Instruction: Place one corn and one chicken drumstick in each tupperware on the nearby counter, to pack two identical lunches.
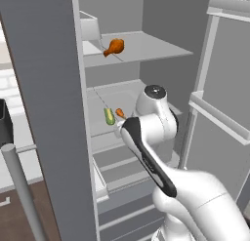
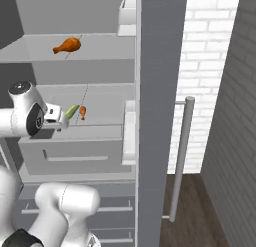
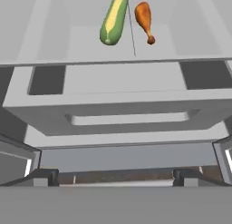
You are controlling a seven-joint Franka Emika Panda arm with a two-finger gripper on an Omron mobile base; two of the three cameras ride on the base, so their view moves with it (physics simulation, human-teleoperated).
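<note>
One corn lies on the middle shelf of an open fridge, with a chicken drumstick close on its right, bone tip toward me. Both base views show the same pair: corn and drumstick. A second drumstick rests on the shelf above. My gripper is open and holds nothing. It hovers in front of the shelf edge, short of the corn and slightly below it. The tupperware is out of view.
The grey fridge door stands open, with a long bar handle. A grey drawer sits under the middle shelf. A white bin is fixed to the inside of the door. A brick wall runs along the right.
</note>
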